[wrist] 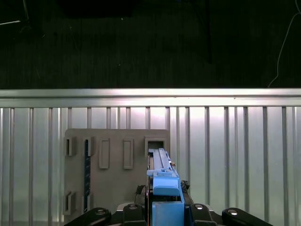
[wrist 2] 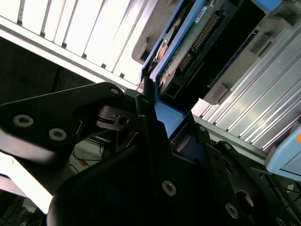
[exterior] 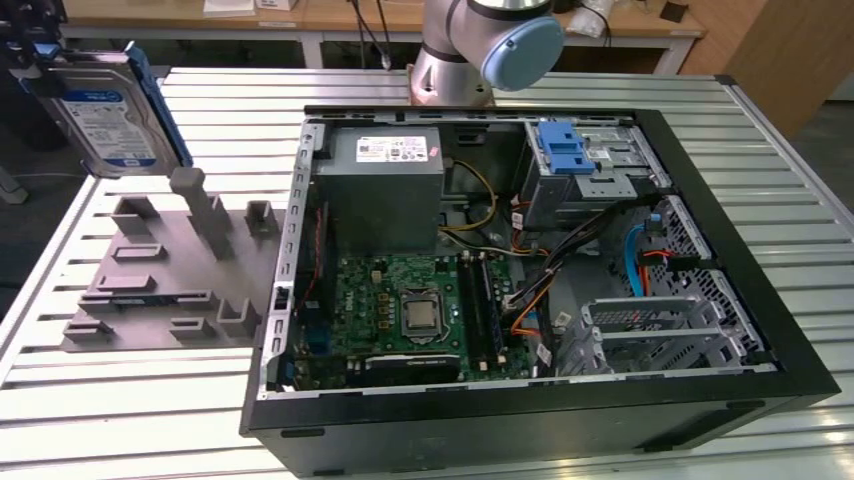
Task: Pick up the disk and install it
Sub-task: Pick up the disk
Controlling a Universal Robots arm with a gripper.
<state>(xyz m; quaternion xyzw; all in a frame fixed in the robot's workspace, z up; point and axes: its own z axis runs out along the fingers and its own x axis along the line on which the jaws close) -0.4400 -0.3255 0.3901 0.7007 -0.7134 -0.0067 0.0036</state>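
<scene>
Black matte gripper [wrist 2: 169, 123] fingers are closed tight on the blue plastic end of the disk [wrist 2: 190, 49], whose green circuit board and pin connector show in the second wrist view. In the exterior view the flat silver disk [exterior: 114, 115] hangs upright at the exterior view's left, above a grey moulded fixture [exterior: 147, 290] on the ribbed aluminium table [exterior: 134, 400], well apart from the open black computer case [exterior: 534, 430].

On the tabletop [exterior: 107, 420], the open computer case [exterior: 534, 270] lies at the exterior view's right. The moulded fixture [exterior: 167, 270] sits just beside it at the left, and the arm's base [exterior: 461, 60] stands behind it. The disk [exterior: 114, 115] hangs upright above the fixture's far end, clamped in the claw [wrist: 167, 212].
</scene>
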